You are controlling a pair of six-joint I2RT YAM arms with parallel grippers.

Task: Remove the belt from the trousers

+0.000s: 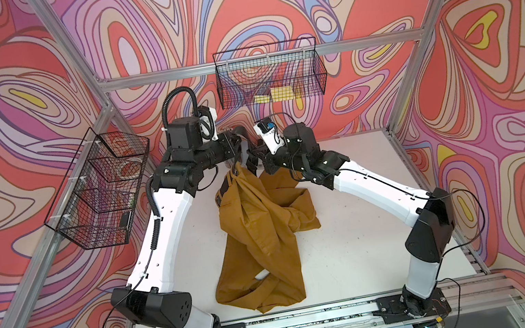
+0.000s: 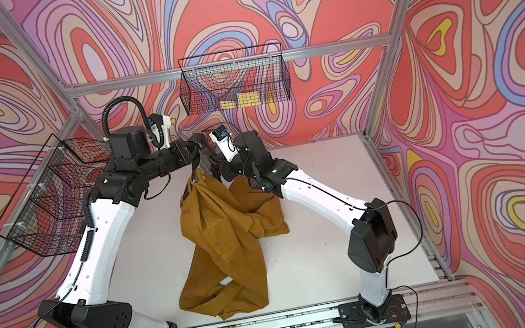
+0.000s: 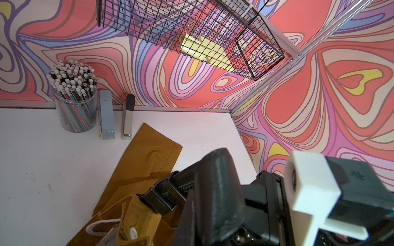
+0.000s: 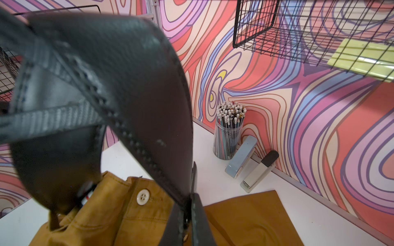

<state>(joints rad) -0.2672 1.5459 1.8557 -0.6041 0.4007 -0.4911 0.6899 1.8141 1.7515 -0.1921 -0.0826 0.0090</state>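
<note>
The mustard trousers (image 1: 257, 230) hang by the waist at the back middle of the white table (image 1: 355, 229), their legs crumpled on it. Above the waistband, both arms meet. My left gripper (image 1: 239, 144) is shut on the black belt (image 1: 238, 161), which drops from it into the waistband. In the left wrist view the belt (image 3: 215, 191) hides those jaws. Just to its right, my right gripper (image 4: 190, 202) is shut on the belt (image 4: 138, 85) beside the pale waist button (image 4: 143, 197). The strap loops up wide in front of that camera. I cannot pick out the buckle for sure.
A clear cup of pencils (image 3: 74, 102) and two staplers (image 3: 106, 115) (image 3: 128, 119) stand along the back wall. A wire basket (image 1: 269, 73) with yellow pads hangs on the back rail. Another wire basket (image 1: 99, 188) hangs at the left.
</note>
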